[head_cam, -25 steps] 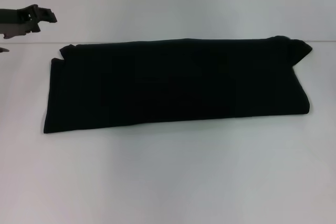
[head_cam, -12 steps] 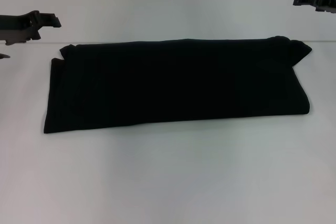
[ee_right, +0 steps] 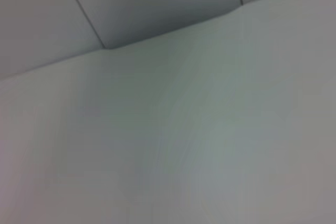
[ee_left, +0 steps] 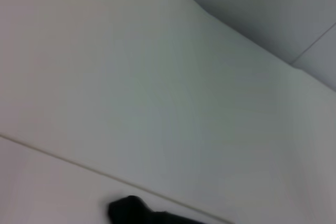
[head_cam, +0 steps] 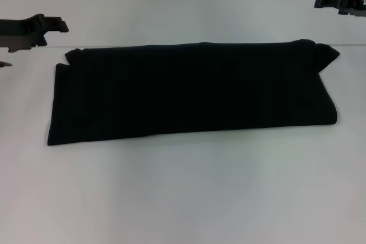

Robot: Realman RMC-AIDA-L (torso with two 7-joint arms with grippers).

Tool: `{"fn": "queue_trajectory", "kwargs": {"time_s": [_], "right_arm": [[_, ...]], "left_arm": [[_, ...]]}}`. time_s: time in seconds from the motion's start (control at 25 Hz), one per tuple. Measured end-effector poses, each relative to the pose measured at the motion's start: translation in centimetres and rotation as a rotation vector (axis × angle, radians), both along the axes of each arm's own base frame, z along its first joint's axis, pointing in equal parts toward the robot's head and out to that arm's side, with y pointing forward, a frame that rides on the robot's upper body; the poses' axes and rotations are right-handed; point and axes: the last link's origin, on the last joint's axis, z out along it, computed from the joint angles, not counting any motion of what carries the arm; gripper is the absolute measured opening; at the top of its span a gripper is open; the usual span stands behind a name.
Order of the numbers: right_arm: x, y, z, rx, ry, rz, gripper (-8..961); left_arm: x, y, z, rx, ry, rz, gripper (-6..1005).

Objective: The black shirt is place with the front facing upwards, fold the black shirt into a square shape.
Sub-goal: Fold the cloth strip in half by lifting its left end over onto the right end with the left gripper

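The black shirt [head_cam: 191, 92] lies on the white table [head_cam: 183, 198], folded into a long flat band running left to right, with a sleeve corner sticking out at its far right end. No lettering or label shows. My left gripper [head_cam: 40, 28] hovers above the table near the seam behind the shirt, just left of the shirt's far left corner and clear of it. My right gripper [head_cam: 340, 1] hovers high beyond the shirt's far right corner, also clear of it. A small black corner of the shirt [ee_left: 131, 212] shows in the left wrist view. The right wrist view shows no shirt.
A seam in the table runs right behind the shirt, with more white tabletop beyond it. Bare white tabletop stretches in front of the shirt and to both sides of it.
My right gripper has come down and leftward, farther into view. My left gripper has shifted slightly right and down. The shirt has not moved.
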Motion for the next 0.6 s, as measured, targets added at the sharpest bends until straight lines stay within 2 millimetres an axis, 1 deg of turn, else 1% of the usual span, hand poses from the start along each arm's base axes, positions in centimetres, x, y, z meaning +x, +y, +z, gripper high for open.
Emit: {"fn": "queue_trajectory", "kwargs": {"time_s": [0.08, 0.12, 0.2, 0.28, 0.32, 0.36, 0.48, 0.52, 0.56, 0.6], "right_arm": [[0.8, -0.9, -0.1, -0.017, 0.059, -0.008, 706], [1.3, -1.7, -0.2, -0.022, 0.115, -0.003, 706], [2.8, -3.8, -0.2, -0.01, 0.253, 0.019, 705], [3.9, -5.9, 0.1, 0.01, 0.385, 0.074, 705], [4.4, -7.0, 0.3, 0.017, 0.434, 0.1, 705], [4.9, -8.2, 0.6, 0.024, 0.48, 0.132, 704], [5.9, -11.1, 1.1, 0.027, 0.554, 0.206, 704], [6.3, -11.9, 1.2, 0.025, 0.565, 0.227, 703], [6.5, -12.6, 1.2, 0.023, 0.576, 0.247, 703], [6.6, -13.2, 1.2, 0.025, 0.589, 0.263, 702]], "left_arm": [[-0.3, -0.8, 0.1, 0.008, -0.074, -0.025, 676], [-0.6, -1.5, 0.2, 0.014, -0.121, -0.049, 677], [-1.1, -3.0, 0.4, 0.03, -0.226, -0.101, 677], [-1.7, -5.1, 0.5, 0.031, -0.331, -0.173, 677], [-1.8, -5.6, 0.6, 0.026, -0.35, -0.191, 677], [-2.0, -6.6, 0.6, 0.016, -0.381, -0.22, 677], [-2.4, -8.8, 0.5, -0.015, -0.449, -0.274, 676], [-2.7, -10.1, 0.1, -0.037, -0.502, -0.281, 676], [-2.7, -10.1, 0.1, -0.037, -0.502, -0.281, 676], [-2.8, -10.7, -0.3, -0.05, -0.533, -0.277, 676]]}}
